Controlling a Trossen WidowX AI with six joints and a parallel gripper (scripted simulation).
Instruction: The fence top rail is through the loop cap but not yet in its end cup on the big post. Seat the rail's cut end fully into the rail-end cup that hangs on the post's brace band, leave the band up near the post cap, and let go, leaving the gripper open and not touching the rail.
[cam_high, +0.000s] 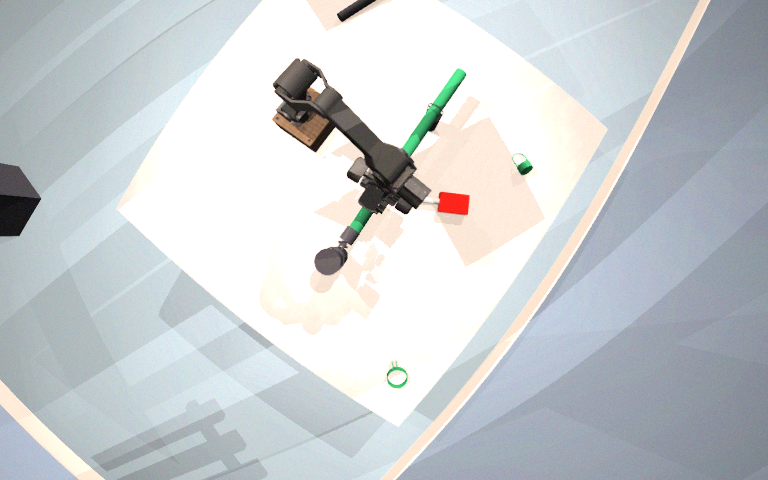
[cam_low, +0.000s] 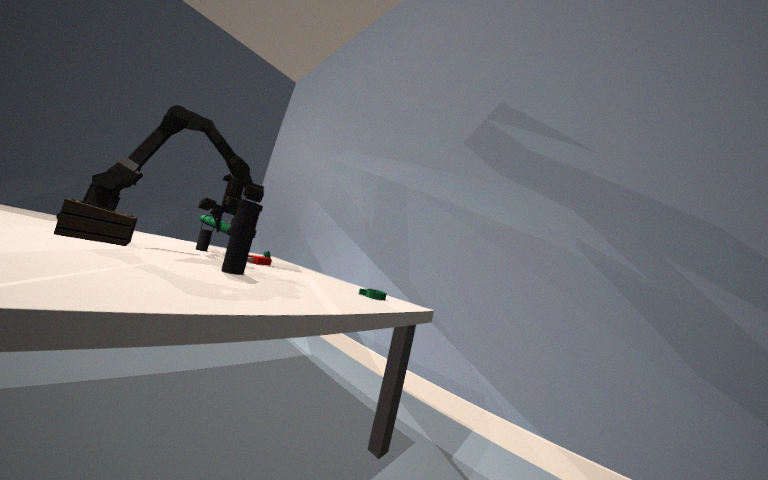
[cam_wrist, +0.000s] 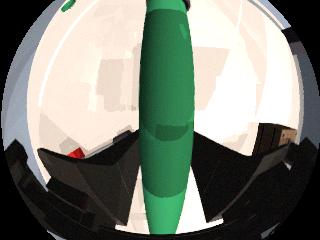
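We see the tool (cam_high: 378, 199) pinching green rail (cam_high: 421, 127) mid-frame | rail's lower-left end at the dark cup (cam_high: 347, 236) beside big post (cam_high: 330, 260) | all on bench (cam_high: 226, 226)

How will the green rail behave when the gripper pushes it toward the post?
The green rail looks straight and rigid, so it probably slides without bending. Being round and smooth, it may slip or twist in the gripper. The loop cap around its far part should keep it from swinging freely sideways.

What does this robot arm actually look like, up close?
The arm is dark grey to black all over, built of blocky links with rounded drum-like joints, and stands on a brown wooden base. Its gripper ends in two dark, wedge-shaped fingers. No cables or markings are visible.
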